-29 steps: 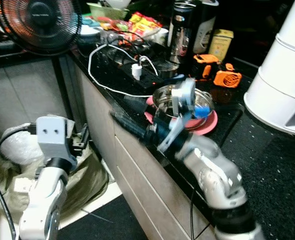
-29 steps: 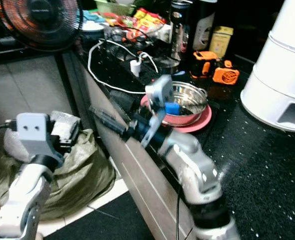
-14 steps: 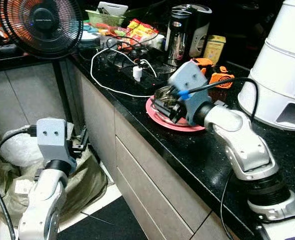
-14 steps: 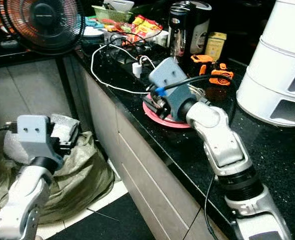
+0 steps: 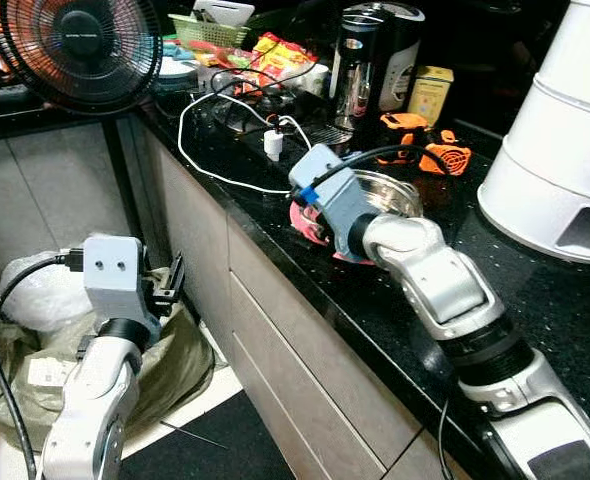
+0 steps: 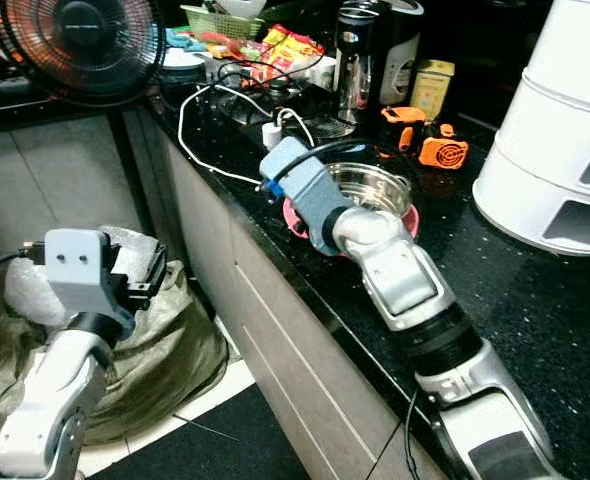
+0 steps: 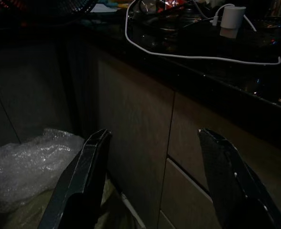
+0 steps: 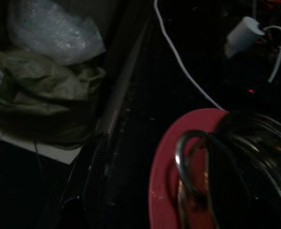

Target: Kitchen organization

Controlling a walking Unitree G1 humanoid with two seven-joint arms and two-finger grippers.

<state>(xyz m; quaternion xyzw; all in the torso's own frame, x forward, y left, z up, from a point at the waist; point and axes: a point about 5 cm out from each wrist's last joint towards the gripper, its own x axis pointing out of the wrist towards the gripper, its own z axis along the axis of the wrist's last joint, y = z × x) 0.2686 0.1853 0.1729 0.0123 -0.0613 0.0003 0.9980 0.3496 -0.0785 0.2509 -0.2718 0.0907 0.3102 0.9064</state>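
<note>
A steel pot (image 5: 380, 190) with loop handles stands on a pink plate (image 6: 293, 215) on the black counter (image 5: 535, 320). My right arm reaches across the counter's front edge, and its grey wrist housing (image 5: 325, 200) covers the plate's near left rim. In the right wrist view the right gripper (image 8: 152, 191) is open, one dark finger (image 8: 95, 181) over the counter beside the plate (image 8: 162, 181). The plate's rim and a pot handle (image 8: 185, 162) lie between the fingers. My left gripper (image 7: 155, 191) hangs open and empty beside the drawers.
A fan (image 5: 75, 45) stands at the counter's far left. Behind the plate lie a white cable with a charger (image 5: 273, 145), a kettle (image 5: 360, 60), orange tools (image 5: 445, 155) and snack packets (image 5: 280, 55). A white stacked container (image 5: 565, 130) stands right. Bags (image 5: 175, 350) lie on the floor.
My right arm has swung in from the counter's front edge to the plate, and its wrist now sits low at the plate's near left rim. The left arm has barely moved.
</note>
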